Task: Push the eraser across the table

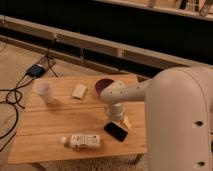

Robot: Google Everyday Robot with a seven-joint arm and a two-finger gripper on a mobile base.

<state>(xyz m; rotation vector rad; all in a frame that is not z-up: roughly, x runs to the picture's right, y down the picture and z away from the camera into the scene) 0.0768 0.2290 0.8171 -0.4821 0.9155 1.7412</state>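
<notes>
The eraser (116,131) is a small flat black oblong lying slantwise on the light wooden table (60,117), near its front right part. My white arm reaches in from the right. My gripper (117,120) points down right behind the eraser, at its far edge. A small orange bit, maybe the carrot (127,122), shows just right of the gripper.
A clear plastic cup (45,92) stands at the table's left. A pale beige block (79,91) lies at the back middle. A dark red round dish (104,85) is at the back. A bottle (82,141) lies on its side near the front edge. Cables and a blue box (35,70) are on the floor at left.
</notes>
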